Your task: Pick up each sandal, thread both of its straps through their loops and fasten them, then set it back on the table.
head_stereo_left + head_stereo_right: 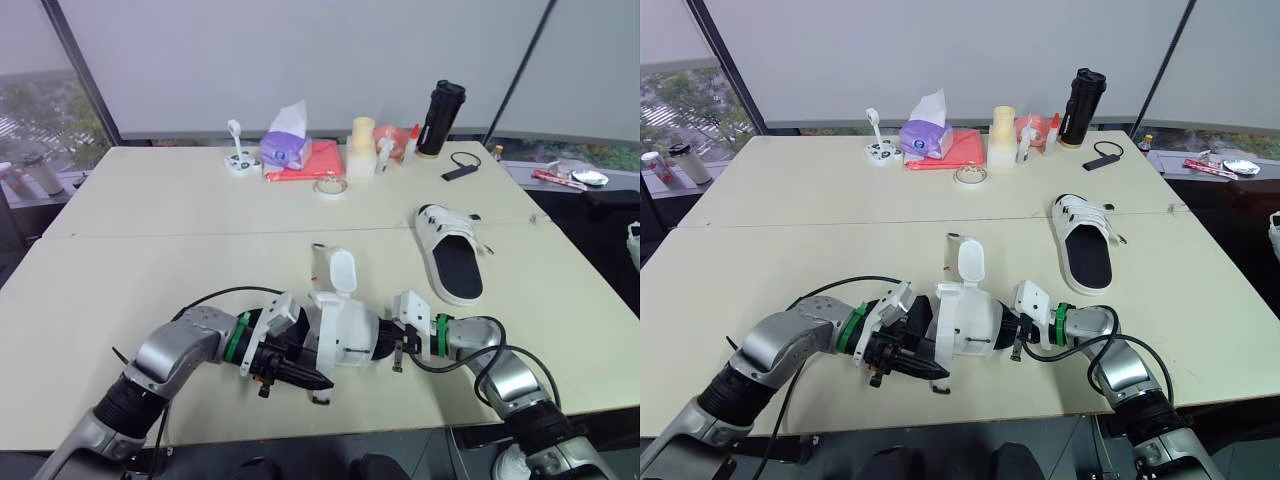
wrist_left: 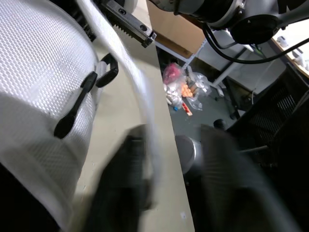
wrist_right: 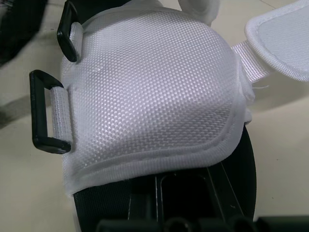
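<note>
Right gripper [image 1: 390,345] pinched one end of the white sandal [image 1: 338,322] and held it near the front edge of the table [image 1: 150,260]. Left gripper [image 1: 303,379] was at the sandal's other side, its fingers spread apart, with a loose strap [image 2: 140,96] running past one finger. Another strap flap [image 1: 343,270] stuck up. The second sandal [image 1: 450,250] lay flat on the table, off to the right.

Place: looking like an office.
Windows: shaded panes [image 1: 300,60] running behind the pale table [image 1: 150,270].
Clutter: tissues [image 1: 287,135], flask [image 1: 440,118] sitting beyond the left fingers [image 2: 125,183].
</note>
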`<state>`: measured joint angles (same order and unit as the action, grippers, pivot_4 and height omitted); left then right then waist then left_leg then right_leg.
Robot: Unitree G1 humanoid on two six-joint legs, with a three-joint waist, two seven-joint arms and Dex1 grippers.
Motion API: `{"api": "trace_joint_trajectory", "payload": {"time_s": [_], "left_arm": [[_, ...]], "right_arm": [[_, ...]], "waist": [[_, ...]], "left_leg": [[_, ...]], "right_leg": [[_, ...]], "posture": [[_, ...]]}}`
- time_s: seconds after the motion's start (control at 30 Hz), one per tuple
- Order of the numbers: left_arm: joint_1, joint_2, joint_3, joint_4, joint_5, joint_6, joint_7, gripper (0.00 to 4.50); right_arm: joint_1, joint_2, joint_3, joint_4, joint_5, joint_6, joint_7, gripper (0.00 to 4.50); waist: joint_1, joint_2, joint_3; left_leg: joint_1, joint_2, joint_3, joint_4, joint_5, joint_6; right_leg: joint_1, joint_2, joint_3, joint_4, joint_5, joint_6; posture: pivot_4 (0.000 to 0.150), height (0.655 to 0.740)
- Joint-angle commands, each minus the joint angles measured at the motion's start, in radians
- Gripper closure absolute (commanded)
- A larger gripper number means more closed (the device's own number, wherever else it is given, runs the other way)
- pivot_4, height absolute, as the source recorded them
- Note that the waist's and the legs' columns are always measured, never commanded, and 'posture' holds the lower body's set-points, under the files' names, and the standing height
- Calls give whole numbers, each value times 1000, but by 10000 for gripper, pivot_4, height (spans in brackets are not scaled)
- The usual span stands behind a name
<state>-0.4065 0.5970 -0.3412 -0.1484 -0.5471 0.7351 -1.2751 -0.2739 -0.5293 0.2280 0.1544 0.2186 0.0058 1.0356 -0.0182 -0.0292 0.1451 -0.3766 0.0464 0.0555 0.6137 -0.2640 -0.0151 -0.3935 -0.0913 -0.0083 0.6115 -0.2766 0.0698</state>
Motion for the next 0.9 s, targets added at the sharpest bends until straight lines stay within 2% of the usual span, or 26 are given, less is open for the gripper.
{"api": "trace_joint_trajectory", "payload": {"time_s": [0.03,0.23,0.4,0.57,0.9], "left_arm": [[-17,-2,13,-7,0,-13,-7,44859],[-27,-24,58,-18,-38,26,32,44859],[-80,-28,164,-18,-158,148,60,44859],[-198,-52,293,96,-257,245,98,44859],[-365,-67,189,414,-136,161,-85,44859]], "right_arm": [[50,-9,41,106,-93,68,-47,45000],[51,-7,43,108,-94,66,-52,45000],[50,-5,45,109,-94,65,-53,45000],[45,-3,50,117,-94,64,-45,45000],[27,2,65,123,-101,62,-42,45000]], "waist": [[0,0,0],[1,0,0],[1,0,0],[2,-1,1],[0,-2,1]], "left_leg": [[0,0,0,0,0,0],[0,0,0,0,0,0],[-1,0,0,0,0,0],[-1,0,0,0,0,1],[-1,0,0,0,2,3]], "right_leg": [[0,0,0,0,0,0],[0,0,0,0,0,0],[0,0,0,0,0,0],[0,0,-1,0,0,0],[-1,0,-3,0,0,0]], "posture": [[1500,7400],[1500,7400],[1500,7400],[1500,7400],[1500,7400]]}}
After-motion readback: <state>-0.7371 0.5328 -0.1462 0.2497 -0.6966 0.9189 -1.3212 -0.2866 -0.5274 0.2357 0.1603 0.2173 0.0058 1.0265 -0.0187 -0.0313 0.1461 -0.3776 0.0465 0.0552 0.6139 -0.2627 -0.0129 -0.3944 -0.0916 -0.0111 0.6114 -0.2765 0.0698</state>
